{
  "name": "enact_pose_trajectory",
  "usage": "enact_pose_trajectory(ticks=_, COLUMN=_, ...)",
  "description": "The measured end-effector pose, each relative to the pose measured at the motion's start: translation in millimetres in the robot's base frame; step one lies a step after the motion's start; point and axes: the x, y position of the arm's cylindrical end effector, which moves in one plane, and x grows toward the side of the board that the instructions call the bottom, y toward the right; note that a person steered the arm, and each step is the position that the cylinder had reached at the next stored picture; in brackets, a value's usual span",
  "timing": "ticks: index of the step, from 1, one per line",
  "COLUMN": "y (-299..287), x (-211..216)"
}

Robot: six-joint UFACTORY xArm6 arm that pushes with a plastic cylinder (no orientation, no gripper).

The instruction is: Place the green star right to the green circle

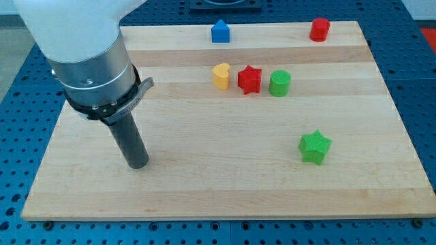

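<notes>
The green star (315,147) lies on the wooden board toward the view's lower right. The green circle (279,83) stands above and a little left of it, at the right end of a row with the red star (250,79) and the yellow heart (221,75). My tip (137,163) rests on the board at the view's left, far to the left of the green star and touching no block.
A blue house-shaped block (219,32) sits near the board's top edge at the middle. A red cylinder-like block (319,29) sits near the top right corner. The wooden board (204,190) lies on a blue perforated table.
</notes>
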Motion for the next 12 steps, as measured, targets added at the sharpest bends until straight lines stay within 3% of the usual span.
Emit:
enact_pose_trajectory(ticks=2, y=13, x=33)
enact_pose_trajectory(ticks=4, y=83, x=33)
enact_pose_trajectory(ticks=6, y=103, x=33)
enact_pose_trajectory(ticks=8, y=176, x=32)
enact_pose_trajectory(ticks=10, y=244, x=12)
enact_pose_trajectory(ticks=12, y=276, x=4)
